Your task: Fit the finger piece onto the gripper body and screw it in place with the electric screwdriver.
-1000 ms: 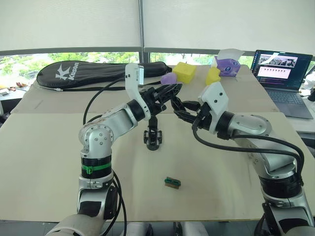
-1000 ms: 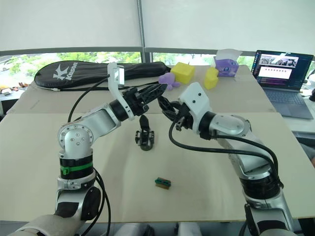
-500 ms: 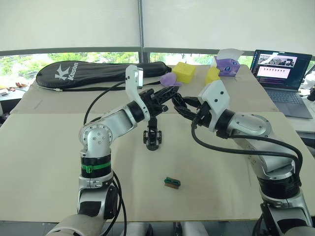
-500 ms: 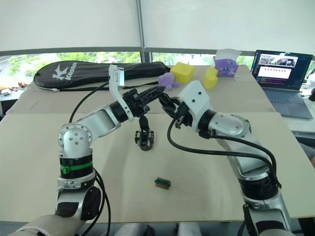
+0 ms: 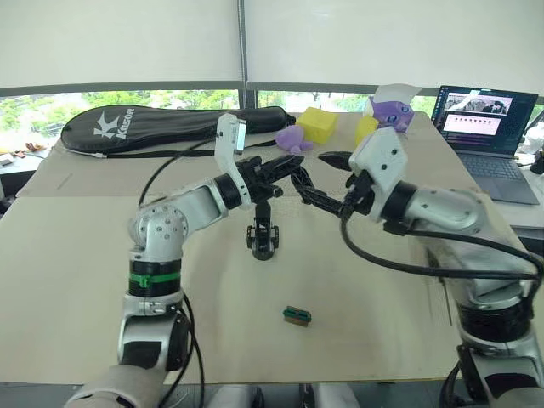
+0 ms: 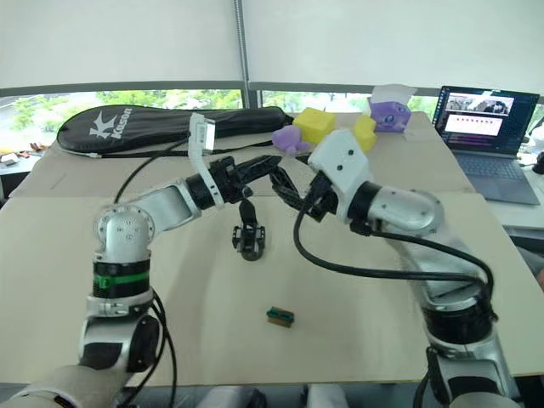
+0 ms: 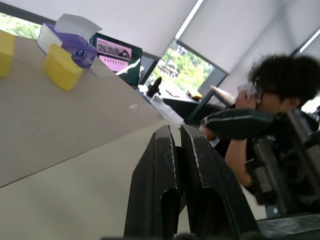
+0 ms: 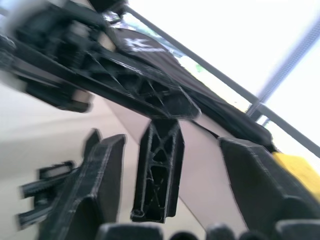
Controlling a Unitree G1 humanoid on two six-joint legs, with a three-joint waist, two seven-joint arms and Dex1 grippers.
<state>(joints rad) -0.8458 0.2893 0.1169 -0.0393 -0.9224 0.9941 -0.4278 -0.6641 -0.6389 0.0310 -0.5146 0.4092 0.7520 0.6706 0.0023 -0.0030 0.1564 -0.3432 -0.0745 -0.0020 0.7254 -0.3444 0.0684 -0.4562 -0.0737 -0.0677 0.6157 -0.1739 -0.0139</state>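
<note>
The left gripper [image 7: 176, 131] is seen with its two black fingers [image 7: 155, 190] drawn together, a thin slit left between them; whether anything is pinched there cannot be told. It is held in the air above the table [image 5: 382, 323], pointed toward the right gripper [image 8: 172, 145].

The right gripper is spread wide, and nothing is gripped by it. In the right wrist view a black latticed part [image 8: 157, 170] is seen in the gap between its fingers [image 8: 95, 190], touched by neither of them (whether it is the finger piece or one of the other gripper's own fingers cannot be told). The two grippers are held close together, tip to tip, over the far half of the table.

The gripper body [image 5: 263, 238] is stood upright on the table, almost directly under the left gripper and apart from it. Nearer the robot, well apart from the gripper body, a small green-brown block [image 5: 297, 315] is laid flat.

Along the far edge a black racket bag [image 5: 153, 123] is laid to the left, and a purple toy [image 5: 291, 138], a yellow block [image 5: 317, 124] and a purple tissue box [image 5: 391, 110] are set toward the right. An open laptop [image 5: 484, 119] is placed at the far right. A person [image 7: 280, 95] is seen beyond the table in the left wrist view.
</note>
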